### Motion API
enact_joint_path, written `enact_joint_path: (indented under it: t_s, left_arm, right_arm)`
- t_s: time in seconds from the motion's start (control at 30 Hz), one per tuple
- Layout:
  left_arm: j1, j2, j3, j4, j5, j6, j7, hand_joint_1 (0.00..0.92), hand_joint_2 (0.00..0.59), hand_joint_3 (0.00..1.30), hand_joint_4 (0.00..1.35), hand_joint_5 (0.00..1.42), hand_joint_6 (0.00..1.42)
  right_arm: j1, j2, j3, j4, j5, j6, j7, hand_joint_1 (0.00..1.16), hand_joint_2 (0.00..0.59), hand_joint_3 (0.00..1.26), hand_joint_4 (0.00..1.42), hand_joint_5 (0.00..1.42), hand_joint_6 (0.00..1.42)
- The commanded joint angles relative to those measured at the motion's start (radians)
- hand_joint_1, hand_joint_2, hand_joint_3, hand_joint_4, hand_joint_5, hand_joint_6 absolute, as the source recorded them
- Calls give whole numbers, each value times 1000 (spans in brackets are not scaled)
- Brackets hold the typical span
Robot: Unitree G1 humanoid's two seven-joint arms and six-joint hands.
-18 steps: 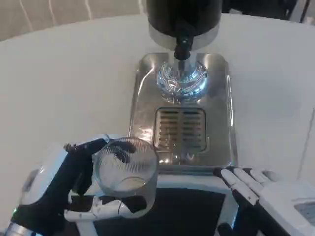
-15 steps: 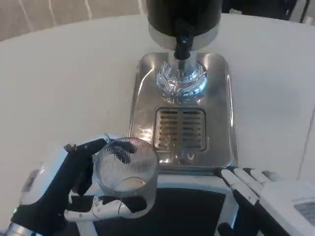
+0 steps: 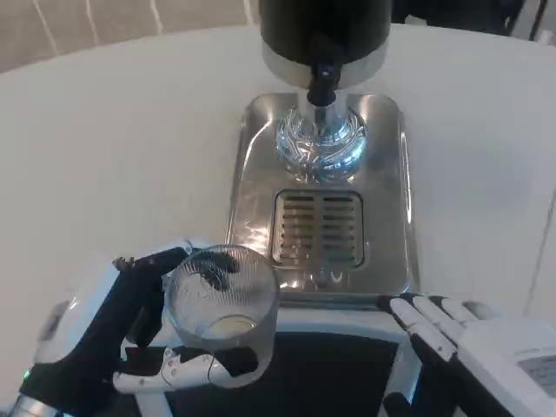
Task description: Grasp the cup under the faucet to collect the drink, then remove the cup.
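The cup [image 3: 222, 300], clear ribbed glass and round, sits clasped in the left hand [image 3: 130, 334], short of the shiny steel drip tray [image 3: 382, 217]. The right hand [image 3: 452, 343] rests empty, fingers spread.

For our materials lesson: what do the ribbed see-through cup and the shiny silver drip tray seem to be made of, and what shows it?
The ribbed see-through cup, gripped by the left hand, looks like clear glass or hard plastic: dark fingers show through its fluted wall. The shiny silver drip tray looks like polished metal, probably stainless steel: it mirrors the dispenser base and has a slotted grate.
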State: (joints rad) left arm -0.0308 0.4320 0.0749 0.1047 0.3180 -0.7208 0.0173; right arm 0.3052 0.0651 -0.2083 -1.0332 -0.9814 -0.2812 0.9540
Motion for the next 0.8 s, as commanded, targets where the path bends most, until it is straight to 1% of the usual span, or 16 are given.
enact_joint_path:
  t_s: [0.03, 0.2, 0.4, 0.57, 0.8]
  left_arm:
    - [-7, -3, -1, 9, -8, -17, 4, 602, 0, 971, 1148, 1417, 1424]
    - [-40, -21, -5, 38, 1, 1, 16, 602, 0, 972, 1148, 1417, 1424]
    - [-156, -71, -23, 140, 50, 23, 70, 602, 0, 971, 1148, 1417, 1424]
    - [-277, -98, -40, 260, 99, 25, 135, 602, 0, 966, 1148, 1417, 1424]
    - [-413, -112, -86, 427, 143, 22, 223, 602, 0, 963, 1148, 1417, 1424]
  right_arm:
    - [-14, 60, 0, -14, -6, 5, 6, 201, 532, 4, 0, 0, 0]
    - [-15, 66, 0, -14, -8, 6, 6, 200, 532, 4, 0, 0, 0]
    - [-5, 69, -21, -14, 10, -6, 4, 200, 532, 4, 0, 0, 0]
    - [8, 59, -60, -14, 44, -17, 13, 200, 532, 4, 0, 0, 0]
    - [13, 57, -115, -14, 92, -43, 30, 200, 532, 4, 0, 0, 0]
